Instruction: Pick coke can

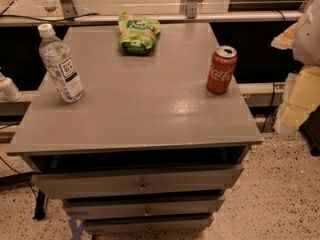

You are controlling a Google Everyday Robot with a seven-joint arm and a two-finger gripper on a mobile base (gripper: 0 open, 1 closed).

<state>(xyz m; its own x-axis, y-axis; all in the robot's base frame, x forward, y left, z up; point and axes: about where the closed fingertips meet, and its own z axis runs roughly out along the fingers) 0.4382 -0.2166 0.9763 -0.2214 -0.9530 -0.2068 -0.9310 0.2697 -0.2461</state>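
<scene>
The coke can (221, 69) is red with white script and a silver top. It stands upright near the right edge of the grey cabinet top (145, 109). My gripper (301, 86) shows as a pale cream and white shape at the right edge of the camera view, to the right of the can, off the cabinet and apart from the can. It holds nothing that I can see.
A clear water bottle (61, 64) with a white cap stands at the left of the top. A green snack bag (137, 32) lies at the back centre. Drawers (142, 184) are below the top. A rail (150, 18) runs behind the cabinet.
</scene>
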